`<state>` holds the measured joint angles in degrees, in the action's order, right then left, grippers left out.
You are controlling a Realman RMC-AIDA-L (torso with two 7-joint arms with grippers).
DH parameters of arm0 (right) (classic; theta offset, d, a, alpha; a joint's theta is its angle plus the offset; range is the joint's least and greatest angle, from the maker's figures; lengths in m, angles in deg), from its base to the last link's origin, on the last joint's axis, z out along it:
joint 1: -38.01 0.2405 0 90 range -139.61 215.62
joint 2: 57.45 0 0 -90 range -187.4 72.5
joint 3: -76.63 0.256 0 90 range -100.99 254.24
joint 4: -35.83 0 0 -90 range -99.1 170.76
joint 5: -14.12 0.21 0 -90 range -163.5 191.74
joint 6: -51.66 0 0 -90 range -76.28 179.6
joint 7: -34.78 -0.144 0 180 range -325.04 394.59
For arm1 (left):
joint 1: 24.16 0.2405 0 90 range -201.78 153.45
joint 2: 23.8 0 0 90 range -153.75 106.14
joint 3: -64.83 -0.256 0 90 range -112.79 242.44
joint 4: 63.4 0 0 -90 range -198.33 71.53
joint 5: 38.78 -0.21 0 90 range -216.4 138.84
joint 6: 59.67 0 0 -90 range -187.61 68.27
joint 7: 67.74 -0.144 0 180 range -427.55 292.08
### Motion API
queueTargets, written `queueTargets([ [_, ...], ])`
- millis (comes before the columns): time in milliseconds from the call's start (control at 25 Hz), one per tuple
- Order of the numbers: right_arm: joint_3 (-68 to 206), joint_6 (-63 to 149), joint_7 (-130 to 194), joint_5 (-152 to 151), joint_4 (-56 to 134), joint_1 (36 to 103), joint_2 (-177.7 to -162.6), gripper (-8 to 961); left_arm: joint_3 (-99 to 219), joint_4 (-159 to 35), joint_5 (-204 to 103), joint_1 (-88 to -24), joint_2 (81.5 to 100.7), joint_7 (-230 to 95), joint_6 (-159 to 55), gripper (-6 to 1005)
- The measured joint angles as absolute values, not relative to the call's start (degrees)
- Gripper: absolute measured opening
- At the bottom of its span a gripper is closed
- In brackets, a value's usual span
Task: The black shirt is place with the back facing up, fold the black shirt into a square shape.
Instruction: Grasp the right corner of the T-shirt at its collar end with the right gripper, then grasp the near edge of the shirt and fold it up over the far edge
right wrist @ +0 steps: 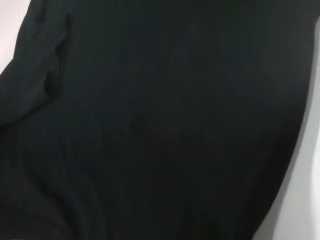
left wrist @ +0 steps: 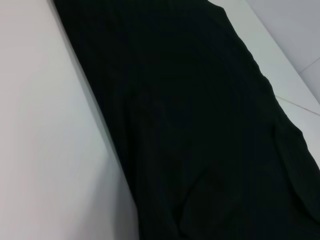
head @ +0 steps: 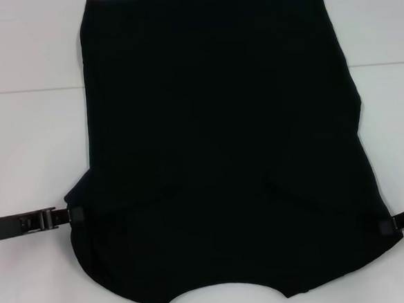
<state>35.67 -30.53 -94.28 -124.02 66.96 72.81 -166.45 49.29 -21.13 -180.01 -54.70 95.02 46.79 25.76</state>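
one shirt covers mid bench, long axis running far edge to near edge, neckline curve at near edge, sleeves seemingly tucked in. left gripper touches shirt's left edge near front; right gripper touches right edge. shirt lies inward between both. fingers dark against cloth: cannot tell if apart or clamped. both arms equally near.

No text, label, brand, number or sign can be read in any view. The black shirt is plain, with no print or tag showing. The white surface under it carries no markings either.
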Motion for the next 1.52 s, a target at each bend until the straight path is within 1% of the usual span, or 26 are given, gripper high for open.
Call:
queueTargets([
  [120, 37.7, -30.9, -92.3, -123.9, 66.9, 71.9, -166.50, 63, 49.6, -21.1, -180.0, -54.2, 95.02, 47.2, 25.9, 27],
  [320, 43.5, -33.0, -87.6, -123.8, 67.0, 68.9, -166.37, 63, 52.6, -21.1, -180.0, -52.8, 95.23, 47.5, 28.8, 27],
  [440, 47.7, -34.6, -84.5, -123.8, 67.0, 66.6, -165.75, 63, 54.3, -21.1, -180.0, -51.6, 95.29, 47.2, 31.8, 27],
  [480, 50.1, -36.0, -82.4, -123.8, 67.0, 65.1, -165.27, 63, 54.7, -21.1, -180.0, -51.3, 95.32, 47.1, 32.6, 27],
  [520, 50.1, -36.0, -82.4, -123.8, 67.0, 65.1, -165.27, 63, 55.2, -21.1, -180.0, -50.9, 95.36, 47.0, 33.5, 27],
  [600, 51.8, -37.1, -80.7, -123.8, 67.1, 63.7, -164.68, 63, 55.5, -21.1, -180.0, -50.4, 95.49, 46.7, 35.4, 27],
  [840, 54.3, -39.6, -76.4, -123.9, 67.1, 59.6, -163.48, 64, 55.4, -21.7, -180.4, -48.1, 96.38, 44.2, 40.8, 26],
  [1080, 57.9, -43.1, -72.1, -124.0, 67.1, 55.7, -163.24, 64, 55.5, -22.0, -181.2, -45.4, 97.28, 42.0, 44.1, 26],
  [1240, 59.7, -45.4, -71.4, -124.0, 67.1, 54.0, -162.71, 64, 55.1, -22.0, -181.4, -44.4, 97.80, 40.6, 46.8, 26],
  [1400, 61.5, -46.9, -71.2, -123.9, 68.3, 53.2, -162.64, 64, 55.4, -22.1, -181.4, -44.1, 98.03, 39.8, 47.9, 27],
  [1520, 63.5, -47.0, -70.7, -123.8, 68.6, 54.2, -162.95, 63, 55.7, -22.4, -180.8, -45.4, 97.67, 40.0, 47.5, 27],
])
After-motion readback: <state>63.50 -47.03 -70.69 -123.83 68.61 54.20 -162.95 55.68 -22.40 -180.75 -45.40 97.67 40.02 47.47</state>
